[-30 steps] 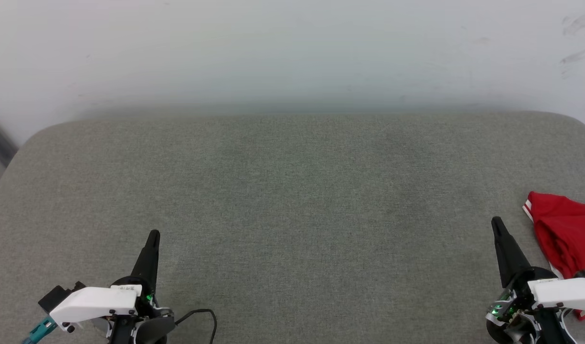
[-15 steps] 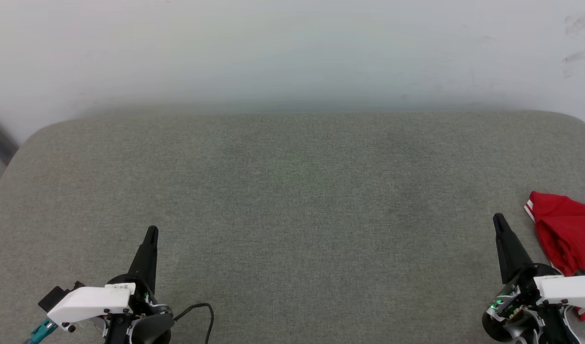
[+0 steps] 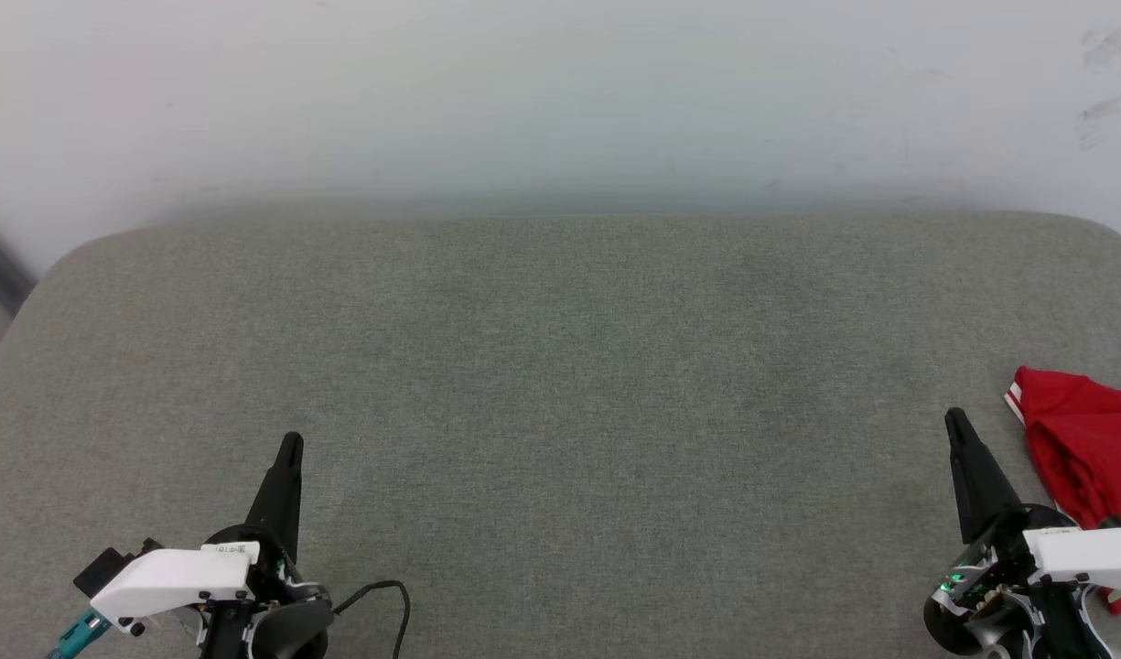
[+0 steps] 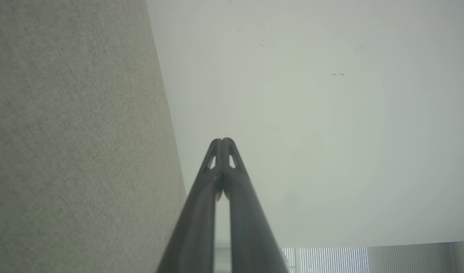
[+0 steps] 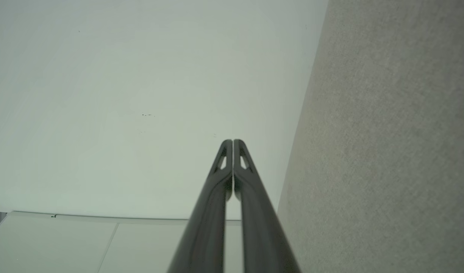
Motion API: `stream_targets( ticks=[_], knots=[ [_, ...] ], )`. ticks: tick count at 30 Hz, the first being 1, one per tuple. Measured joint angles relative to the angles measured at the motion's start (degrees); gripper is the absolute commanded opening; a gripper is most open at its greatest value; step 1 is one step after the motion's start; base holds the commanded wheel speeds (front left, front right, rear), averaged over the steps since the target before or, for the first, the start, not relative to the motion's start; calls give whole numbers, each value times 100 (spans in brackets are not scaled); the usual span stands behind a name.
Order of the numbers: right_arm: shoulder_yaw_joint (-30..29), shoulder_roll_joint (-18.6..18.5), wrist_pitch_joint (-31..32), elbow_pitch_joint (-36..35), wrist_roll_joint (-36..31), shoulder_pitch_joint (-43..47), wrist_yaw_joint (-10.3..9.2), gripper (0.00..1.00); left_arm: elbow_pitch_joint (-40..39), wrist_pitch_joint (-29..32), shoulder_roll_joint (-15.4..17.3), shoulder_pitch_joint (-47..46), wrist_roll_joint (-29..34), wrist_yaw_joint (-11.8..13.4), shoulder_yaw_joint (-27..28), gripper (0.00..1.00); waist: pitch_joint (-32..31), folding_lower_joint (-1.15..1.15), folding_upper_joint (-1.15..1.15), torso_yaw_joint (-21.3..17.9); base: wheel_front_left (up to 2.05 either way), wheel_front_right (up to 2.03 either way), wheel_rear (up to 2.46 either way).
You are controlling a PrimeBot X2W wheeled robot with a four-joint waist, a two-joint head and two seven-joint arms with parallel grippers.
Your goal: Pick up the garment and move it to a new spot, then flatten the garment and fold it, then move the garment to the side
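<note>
The left gripper (image 3: 290, 444) and right gripper (image 3: 954, 419) are pointing across the grey cushion (image 3: 560, 366) from its near edge, fingers pressed together, gripping nothing. The garment (image 3: 1082, 439) is lying bunched at the cushion's right edge.

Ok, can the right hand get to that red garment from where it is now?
Probably yes. The red garment lies on the grey surface right beside the right hand, on its outer side, nothing between them. The hand is shut, so it would have to open first.
</note>
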Motion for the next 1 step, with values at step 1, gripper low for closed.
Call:
stream_targets(
  ticks=[1],
  knots=[
    [-1, 0, 2, 0, 0, -1, 0, 0, 0, 1, 0, 0, 0, 0, 0, 0, 0, 0, 0, 0, 0, 0, 0]
  ],
)
